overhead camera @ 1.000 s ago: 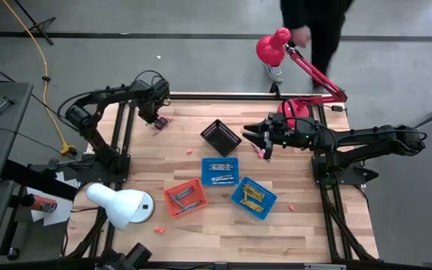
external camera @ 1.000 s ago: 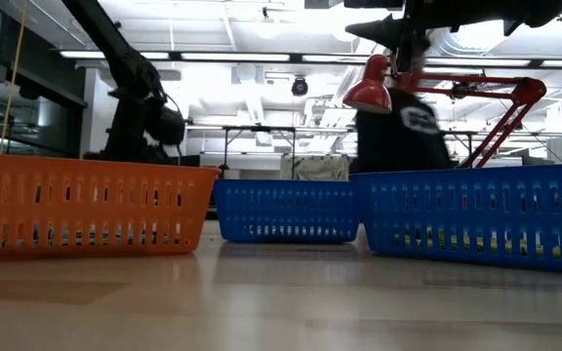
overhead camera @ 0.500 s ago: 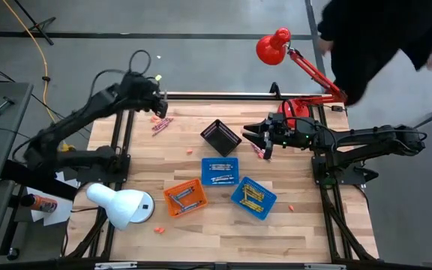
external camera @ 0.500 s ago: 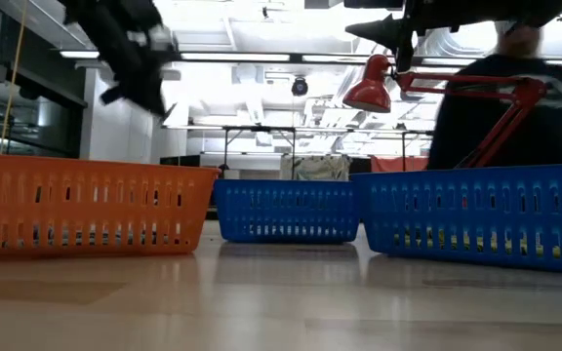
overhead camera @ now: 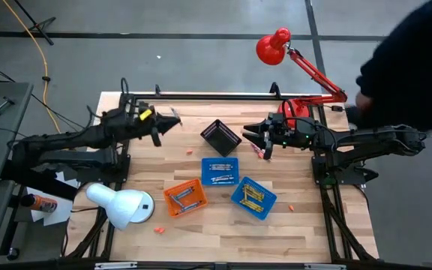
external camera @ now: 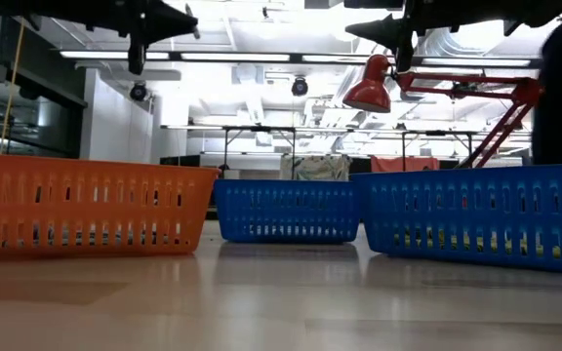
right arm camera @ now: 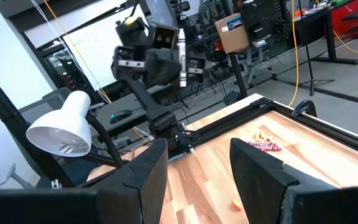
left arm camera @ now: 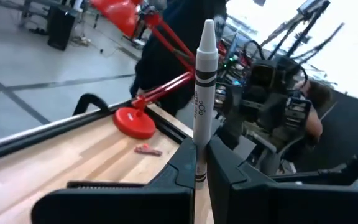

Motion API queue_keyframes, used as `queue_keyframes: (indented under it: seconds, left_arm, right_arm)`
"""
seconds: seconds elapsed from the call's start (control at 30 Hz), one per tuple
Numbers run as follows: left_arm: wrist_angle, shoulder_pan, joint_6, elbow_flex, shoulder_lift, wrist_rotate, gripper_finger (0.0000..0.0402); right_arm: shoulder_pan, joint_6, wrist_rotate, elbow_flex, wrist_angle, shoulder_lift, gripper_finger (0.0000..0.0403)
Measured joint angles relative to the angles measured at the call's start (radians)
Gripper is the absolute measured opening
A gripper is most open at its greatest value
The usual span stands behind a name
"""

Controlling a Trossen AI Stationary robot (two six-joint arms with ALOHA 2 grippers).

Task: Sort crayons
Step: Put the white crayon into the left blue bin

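Note:
My left gripper [overhead camera: 161,124] hangs over the back left of the table, shut on a white-grey crayon [left arm camera: 202,93] that sticks out past its fingertips [left arm camera: 186,163]. The right wrist view shows the same held crayon [right arm camera: 181,59] raised above the table. Pink crayons [right arm camera: 263,146] lie in a small pile near the back rail. My right gripper [overhead camera: 255,137] waits open beside the black basket [overhead camera: 221,137], with a red crayon [overhead camera: 261,151] on the wood just below it. Crayons lie in the orange basket [overhead camera: 184,198] and in two blue baskets [overhead camera: 220,171] [overhead camera: 253,197].
A white lamp [overhead camera: 122,204] stands at the front left and a red lamp [overhead camera: 274,46] reaches over the back right corner. A person [overhead camera: 418,67] in dark clothes stands beyond that corner. Loose crayons [overhead camera: 189,151] [overhead camera: 291,206] [overhead camera: 158,229] dot the wood.
My left arm lifted off the pile at the back left and swung right with the white-grey crayon. The person moved right. The right arm stayed still.

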Motion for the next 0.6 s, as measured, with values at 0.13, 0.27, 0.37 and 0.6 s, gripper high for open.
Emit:
queue_keyframes:
  seconds: [0.13,0.27,0.37,0.6]
  left_arm:
    - [0.034,-0.094,0.071,0.015,0.059,-0.062,0.0001]
    - [0.125,-0.152,0.121,0.031,0.134,-0.064,0.0001]
    - [0.140,-0.176,0.151,0.047,0.183,-0.064,0.0001]
    - [0.143,-0.181,0.154,0.058,0.221,-0.056,0.0001]
  right_arm:
    - [0.000,0.000,0.000,0.000,0.000,0.000,0.0167]
    - [0.000,0.027,0.000,0.000,0.002,0.000,0.0167]
    - [0.000,0.002,0.000,0.000,0.003,0.000,0.0167]
    - [0.000,-0.023,0.000,0.000,0.004,0.000,0.0167]
